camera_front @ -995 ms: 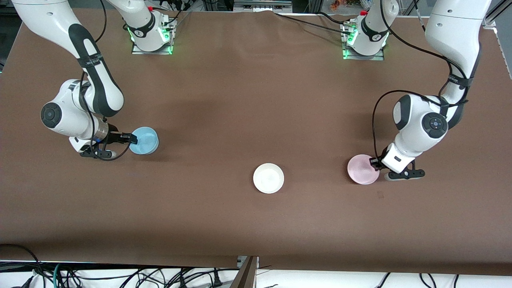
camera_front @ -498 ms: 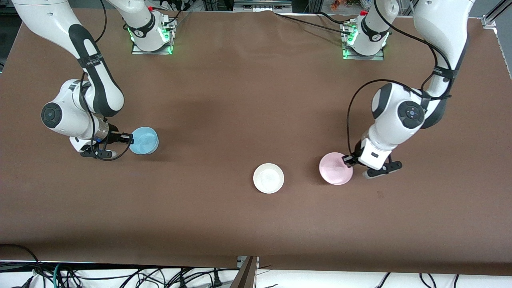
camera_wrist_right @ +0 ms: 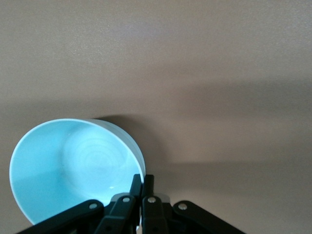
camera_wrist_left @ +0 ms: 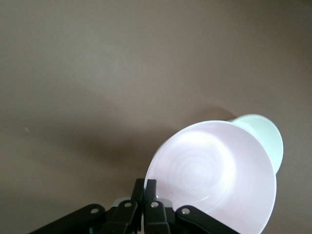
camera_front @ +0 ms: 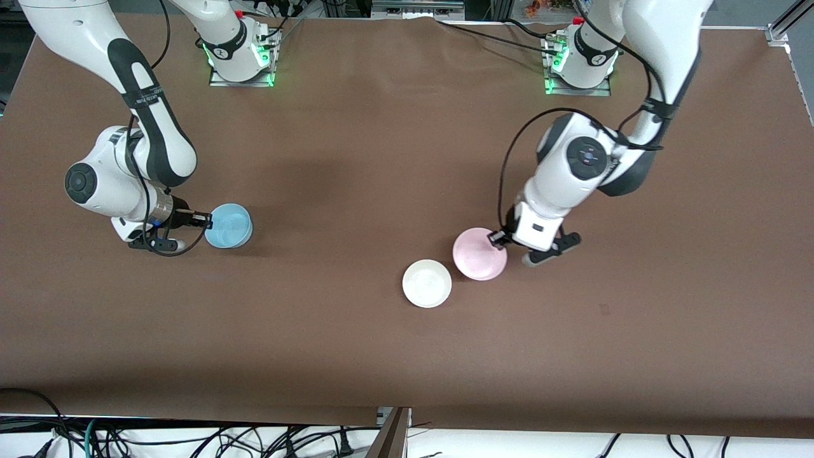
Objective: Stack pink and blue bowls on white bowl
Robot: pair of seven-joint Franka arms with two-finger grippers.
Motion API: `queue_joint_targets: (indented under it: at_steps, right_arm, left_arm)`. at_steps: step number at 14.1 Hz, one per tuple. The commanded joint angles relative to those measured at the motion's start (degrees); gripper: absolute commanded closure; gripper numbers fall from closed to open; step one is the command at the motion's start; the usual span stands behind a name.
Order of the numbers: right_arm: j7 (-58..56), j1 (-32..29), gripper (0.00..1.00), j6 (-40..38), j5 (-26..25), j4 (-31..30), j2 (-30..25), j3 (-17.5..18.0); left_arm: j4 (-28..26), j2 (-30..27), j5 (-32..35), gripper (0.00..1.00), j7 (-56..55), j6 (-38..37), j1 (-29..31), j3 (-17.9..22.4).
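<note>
Two smooth round plastic bowls, pink (camera_front: 479, 254) and blue (camera_front: 229, 224), pincer-clamped.

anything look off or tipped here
Nothing stands out. The left pincer carries the pink bowl beside the white bowl; the right pincer grips the blue bowl. Nothing spilled or damaged.

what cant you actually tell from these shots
- Front view: whether the pink bowl, held by the left gripper, is clear of the table; the top-down angle hides it.
- Left wrist view: most of the white bowl, covered by the pink bowl.
- Right wrist view: the blue bowl is partly hidden by the right gripper.
</note>
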Motion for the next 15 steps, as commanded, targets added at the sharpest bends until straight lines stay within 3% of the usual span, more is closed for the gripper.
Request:
queue_joint_targets:
  at_steps: [1,4,7,12,15]
  right_arm:
    - [-0.3,-0.8,1.0,0.7,1.6,-0.3,-0.9,1.9]
    - [-0.4,-0.8,1.0,-2.3,1.6,2.2,-1.9,3.3]
    - [-0.4,-0.8,1.0,-7.8,1.6,6.3,-2.3,4.7]
    - [0.3,0.2,1.0,-17.4,2.5,14.4,-1.5,5.2]
    - [3.2,2.6,1.0,-17.5,3.8,16.5,-1.3,5.2]
  left_arm:
    - [4.6,3.7,5.6,1.0,-9.8,-1.1,-3.7,0.6]
    - [8.1,6.6,10.0,1.0,-17.8,-1.4,-6.2,0.7]
    - [11.7,9.5,10.1,1.0,-22.0,-2.1,-8.7,1.9]
    - [18.3,13.7,9.9,1.0,-26.8,-4.4,-18.4,10.4]
    - [18.7,14.0,9.7,1.0,-27.7,-4.3,-18.7,10.6]
